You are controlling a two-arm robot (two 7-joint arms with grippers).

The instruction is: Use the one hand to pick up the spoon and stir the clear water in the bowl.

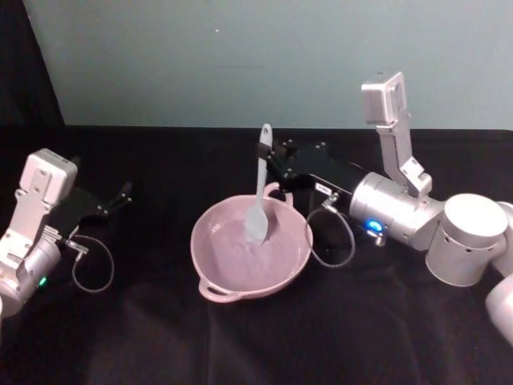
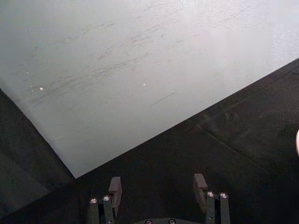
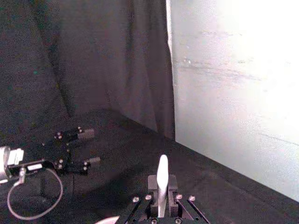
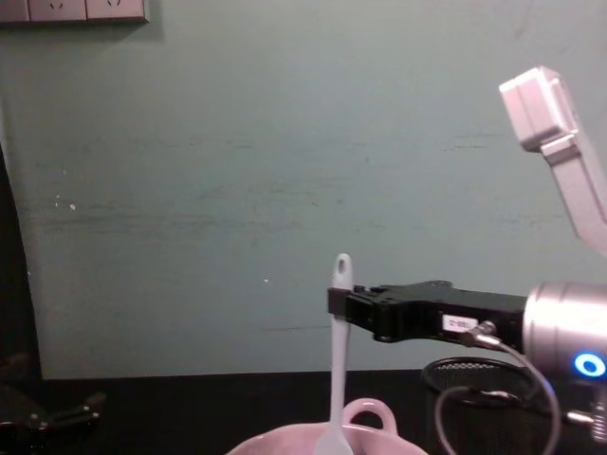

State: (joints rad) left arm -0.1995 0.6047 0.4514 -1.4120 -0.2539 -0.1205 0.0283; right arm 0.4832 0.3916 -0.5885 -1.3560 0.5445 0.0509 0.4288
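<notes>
The pale pink bowl (image 1: 224, 241) sits mid-table, with a loop handle on its near rim and another on its far rim (image 4: 368, 413). The white spoon (image 1: 260, 188) stands nearly upright, its scoop down inside the bowl and its holed handle tip on top. My right gripper (image 1: 267, 155) reaches in from the right and is shut on the upper handle. The chest view shows the same grip (image 4: 340, 303) on the spoon (image 4: 338, 379), and in the right wrist view the handle (image 3: 162, 179) rises between the fingers. My left gripper (image 1: 120, 195) rests parked at the left, its fingers (image 2: 114, 186) apart.
Black cloth covers the table, with a pale green wall behind. A black wire-mesh cup (image 4: 471, 372) stands behind my right arm. Cable loops hang from both wrists (image 1: 333, 241) (image 1: 90, 269). The left gripper shows far off in the right wrist view (image 3: 70, 149).
</notes>
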